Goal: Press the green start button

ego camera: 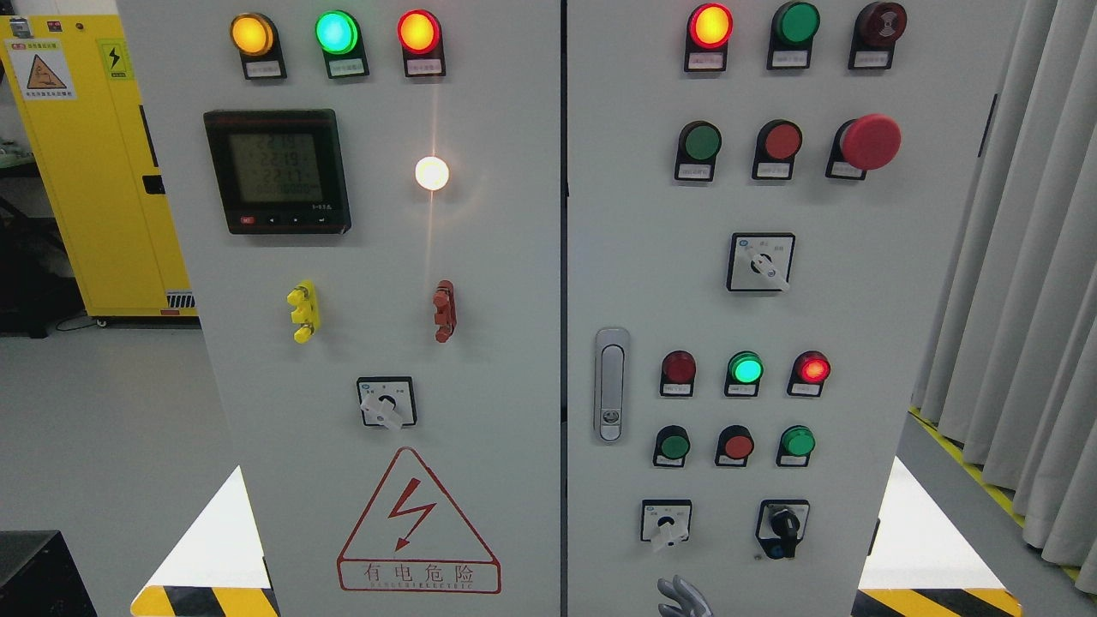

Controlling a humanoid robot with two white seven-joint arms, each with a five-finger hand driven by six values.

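Approach stage: only a hand's fingertips show, and no green start button has been touched yet.

A grey robot hand (684, 597) pokes up at the bottom edge below the right cabinet door (857, 326); its arm is hidden, so which side it belongs to and whether its fingers are spread or curled cannot be told. Several green pushbuttons sit on that door: one in the upper row (701, 142) and two in the lower row (674, 446) (798, 441); their labels are unreadable, so the start button is uncertain. The nearest lies just above the left rotary selector switch (666, 521). Next, I judge, the hand must rise, extend one fingertip and push squarely, avoiding the red pushbutton (737, 446) alongside.
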